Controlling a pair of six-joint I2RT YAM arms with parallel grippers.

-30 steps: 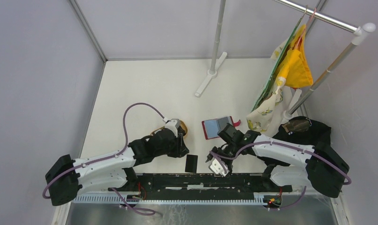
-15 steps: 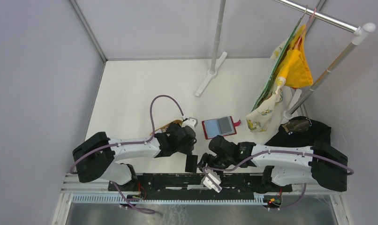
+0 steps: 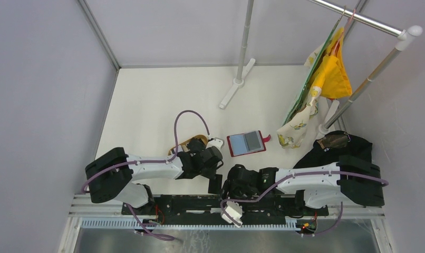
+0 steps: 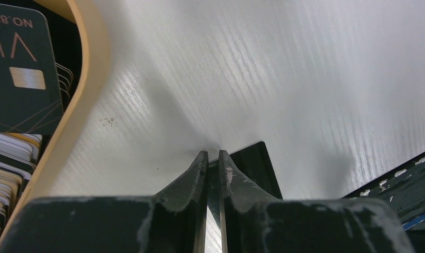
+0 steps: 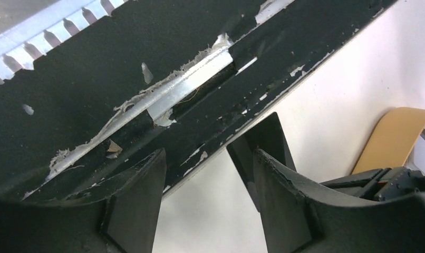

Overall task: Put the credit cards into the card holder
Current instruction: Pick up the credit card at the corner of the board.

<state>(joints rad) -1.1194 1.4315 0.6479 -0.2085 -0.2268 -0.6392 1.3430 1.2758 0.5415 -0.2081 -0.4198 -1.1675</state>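
Currently left gripper (image 4: 213,158): jaws nearly together, pinching the edge of a black card (image 4: 252,168) that lies on the white table (image 4: 305,79), beside the wooden tray (image 4: 89,79) holding more cards (image 4: 20,68). Right gripper (image 5: 208,158): jaws wide, empty, near the same card. Card holder (image 3: 246,143): lying open farther back, apart from both.

In the left wrist view, a dark card (image 4: 20,63) lies in the tan tray (image 4: 92,79). It has pale print on it. The top line reads "NO" and then "888", and the edge of the picture cuts off the end of it. Under that stand big thin letters that look like "VI", also cut off. No other words or numbers can be read.
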